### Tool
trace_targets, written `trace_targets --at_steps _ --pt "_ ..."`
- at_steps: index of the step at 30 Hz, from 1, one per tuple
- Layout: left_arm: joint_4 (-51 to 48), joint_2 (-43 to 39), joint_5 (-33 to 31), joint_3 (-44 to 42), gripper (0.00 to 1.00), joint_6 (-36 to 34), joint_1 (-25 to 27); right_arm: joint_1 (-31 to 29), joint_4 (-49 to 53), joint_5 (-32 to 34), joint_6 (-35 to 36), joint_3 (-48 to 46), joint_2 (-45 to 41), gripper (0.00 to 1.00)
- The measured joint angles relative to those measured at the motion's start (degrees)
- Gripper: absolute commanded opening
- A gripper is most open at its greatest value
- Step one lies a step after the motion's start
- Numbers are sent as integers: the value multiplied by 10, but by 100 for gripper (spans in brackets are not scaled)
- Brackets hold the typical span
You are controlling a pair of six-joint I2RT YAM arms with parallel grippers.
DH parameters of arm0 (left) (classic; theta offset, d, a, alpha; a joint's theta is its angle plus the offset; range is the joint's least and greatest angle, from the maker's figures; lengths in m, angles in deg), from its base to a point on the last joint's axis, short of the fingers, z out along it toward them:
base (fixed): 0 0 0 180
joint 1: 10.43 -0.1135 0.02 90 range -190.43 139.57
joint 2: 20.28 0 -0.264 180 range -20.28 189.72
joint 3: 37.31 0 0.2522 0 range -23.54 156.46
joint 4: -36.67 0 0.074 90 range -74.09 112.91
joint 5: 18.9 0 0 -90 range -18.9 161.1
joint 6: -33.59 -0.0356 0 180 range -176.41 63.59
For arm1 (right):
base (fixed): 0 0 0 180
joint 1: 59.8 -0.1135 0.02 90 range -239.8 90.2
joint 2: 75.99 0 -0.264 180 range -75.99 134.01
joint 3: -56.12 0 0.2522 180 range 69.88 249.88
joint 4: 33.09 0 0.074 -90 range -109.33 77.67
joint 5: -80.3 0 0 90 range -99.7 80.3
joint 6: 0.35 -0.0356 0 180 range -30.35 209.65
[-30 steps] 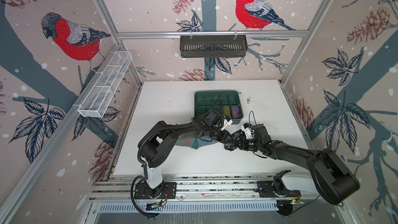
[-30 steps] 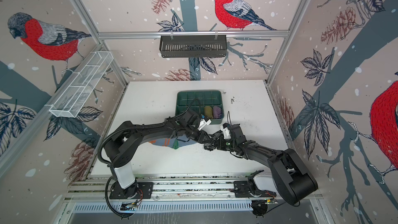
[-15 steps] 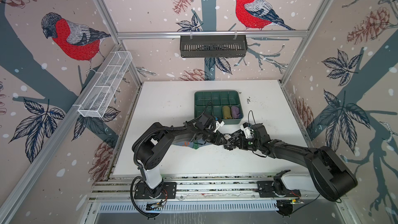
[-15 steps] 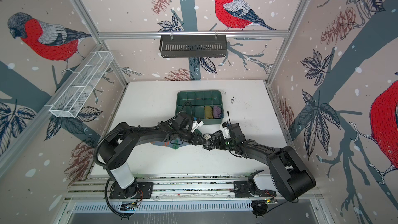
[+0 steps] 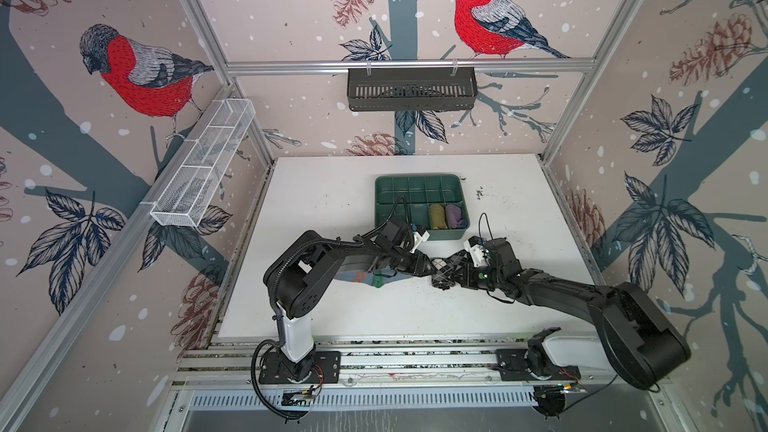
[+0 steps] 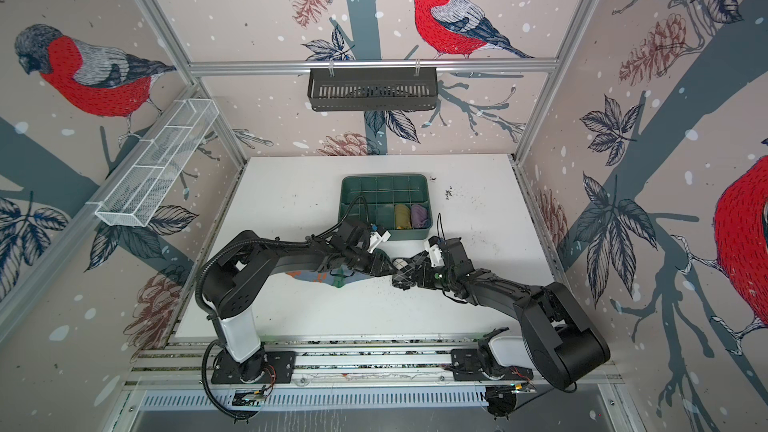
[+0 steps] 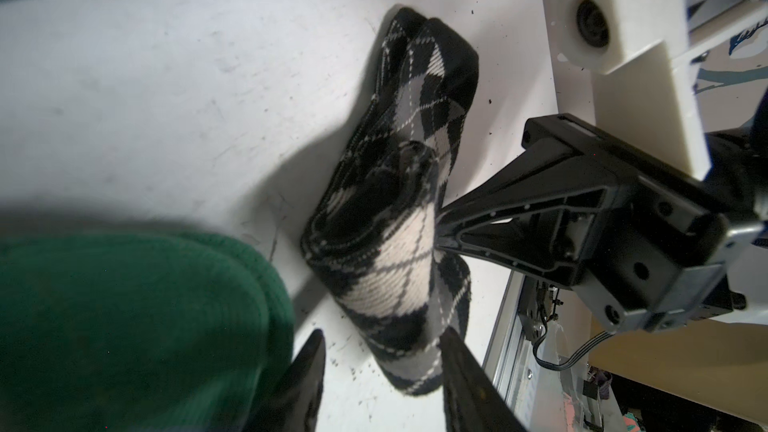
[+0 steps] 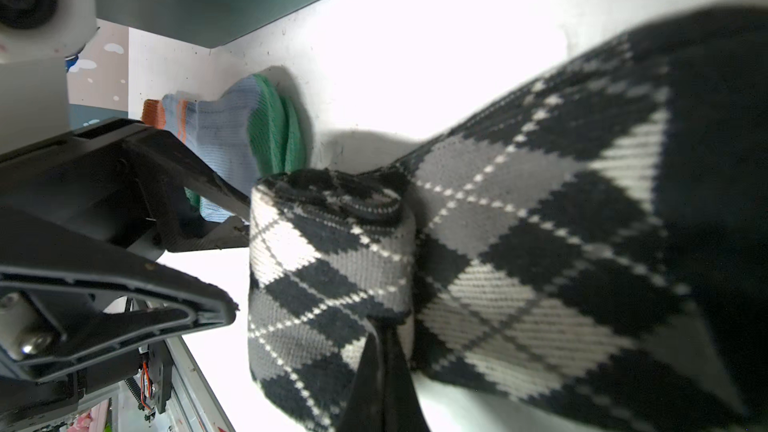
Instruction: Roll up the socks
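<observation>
The argyle sock [image 7: 399,268] may unroll.
Left claw [image 8: 240,258] stands parted beside the roll, gripping nothing; only the right claw [image 7: 439,235], pinched shut on the fabric, holds the coil.

A: What is different from a second ago?

B: The left gripper [image 5: 432,266] has drawn back a little toward its own side of the table. Its jaws have spread wider. More of the argyle sock [image 5: 451,270] shows at its rolled end.
</observation>
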Motion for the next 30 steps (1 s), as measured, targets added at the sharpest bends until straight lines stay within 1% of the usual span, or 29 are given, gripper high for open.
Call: trace_targets --at_steps 6,17,21,23,28,29,30 --pt "16 11 14 2 49 13 1 0 -4 0 0 1 5 3" --pt "19 33 9 22 48 14 19 0 -7 -1 0 2 8 3" --pt "8 37 -2 29 43 12 28 0 -6 -2 0 2 9 3" --pt "5 38 -8 29 37 12 29 0 -6 -3 0 2 9 3" --pt "2 40 -18 32 27 12 29 -1 -6 -3 0 2 9 3" --pt "2 41 -19 34 23 12 29 -1 -7 -3 0 2 8 3" --pt "0 41 -20 35 21 13 29 -1 -6 -3 0 2 8 3"
